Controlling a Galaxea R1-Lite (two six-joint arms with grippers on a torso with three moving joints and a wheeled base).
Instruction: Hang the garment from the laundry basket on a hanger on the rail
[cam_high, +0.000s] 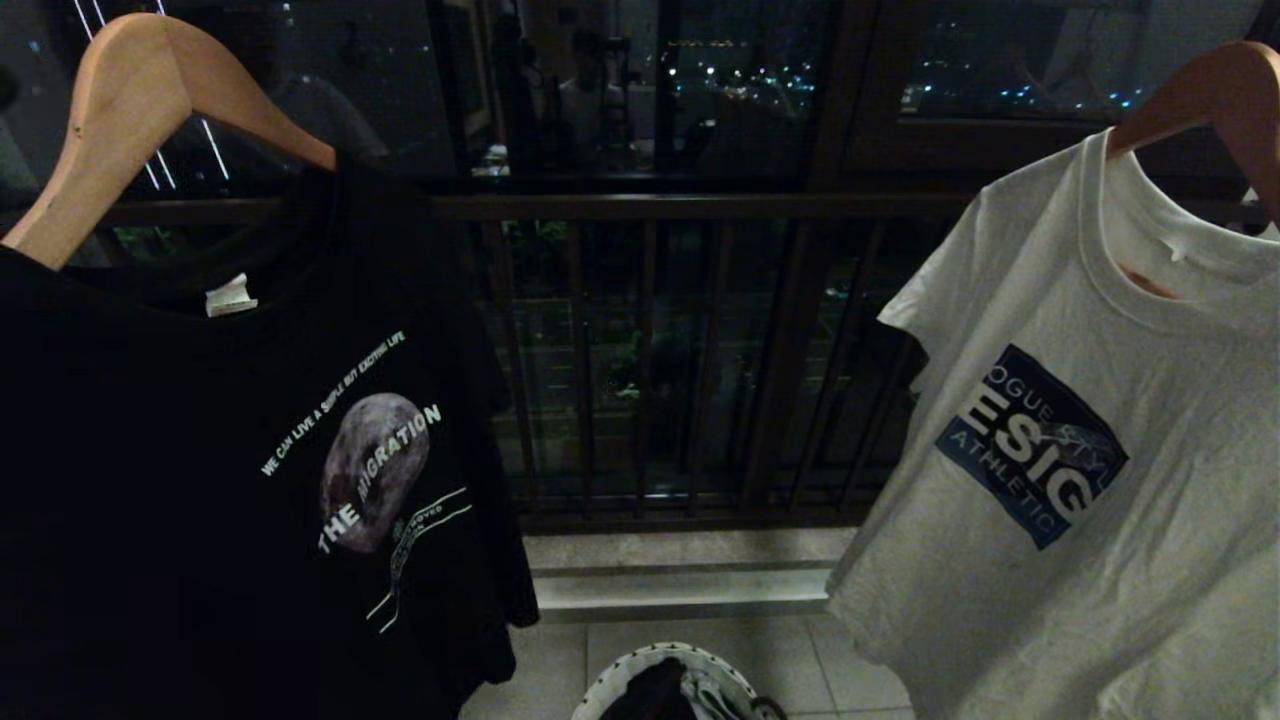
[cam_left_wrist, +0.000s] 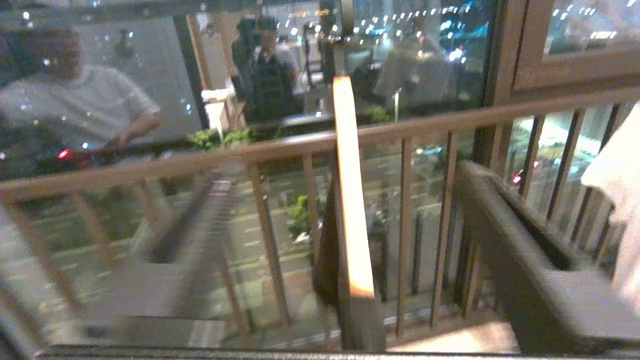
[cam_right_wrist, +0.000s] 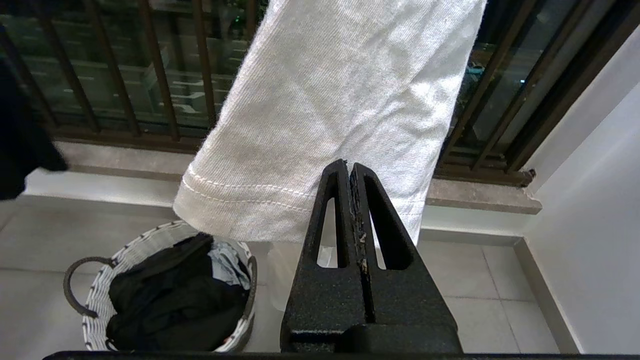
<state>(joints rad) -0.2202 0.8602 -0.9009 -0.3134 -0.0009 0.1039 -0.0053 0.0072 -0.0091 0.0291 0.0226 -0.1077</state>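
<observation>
The laundry basket (cam_high: 680, 682) sits on the floor at 6 o'clock in head view, w/ a dark garment (cam_right_wrist: 175, 295) piled inside. It looks soft, floppy & light, so it'll likely sag; best to pinch a top fold. Left gripper (cam_left_wrist: 345, 220) is wide open, holding nothing, near a wooden hanger (cam_left_wrist: 352, 200). Right gripper (cam_right_wrist: 348, 172) is closed tight, empty, by the white shirt (cam_right_wrist: 340, 100).

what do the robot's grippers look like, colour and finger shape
The right gripper is matte black with a rough, grainy finish. Its two fingers are long tapering wedges, each with a slot-shaped cutout, rising from a blocky black base. The left gripper has dark fingers too, blurred, thick and bar-like. No cables or markings show.
</observation>
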